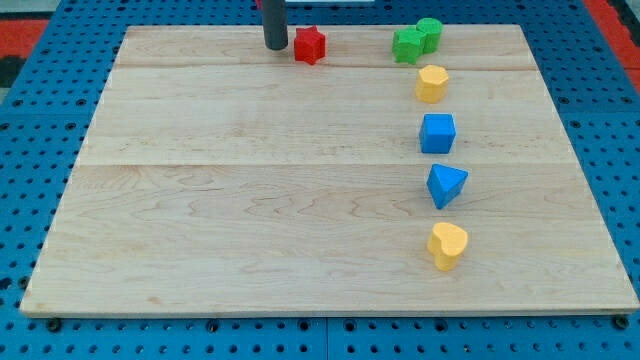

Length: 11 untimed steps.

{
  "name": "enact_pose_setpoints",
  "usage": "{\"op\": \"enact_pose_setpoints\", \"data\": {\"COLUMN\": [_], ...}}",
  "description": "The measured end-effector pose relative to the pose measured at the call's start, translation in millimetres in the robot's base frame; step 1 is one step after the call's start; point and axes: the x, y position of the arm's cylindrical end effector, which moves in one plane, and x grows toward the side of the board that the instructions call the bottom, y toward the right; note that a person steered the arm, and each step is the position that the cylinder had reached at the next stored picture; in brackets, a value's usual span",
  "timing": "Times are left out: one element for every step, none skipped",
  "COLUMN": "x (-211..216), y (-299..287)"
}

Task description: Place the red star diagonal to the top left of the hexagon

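Observation:
The red star [310, 45] lies near the board's top edge, a little left of centre. The yellow hexagon [431, 83] sits to its lower right, in a column of blocks on the right. My tip [276, 46] rests on the board just left of the red star, with a small gap between them. The rod rises out of the view's top.
A green star [407, 45] touches a green cylinder [429, 33] above the hexagon. Below the hexagon stand a blue cube [437, 133], a blue triangle [446, 185] and a yellow heart [447, 245]. The wooden board [250, 200] lies on a blue pegboard.

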Motion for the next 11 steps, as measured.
{"op": "enact_pose_setpoints", "data": {"x": [44, 45, -1, -14, -13, 2, 58, 67, 29, 23, 32], "y": [-1, 84, 106, 60, 1, 69, 66, 16, -17, -41, -61]}}
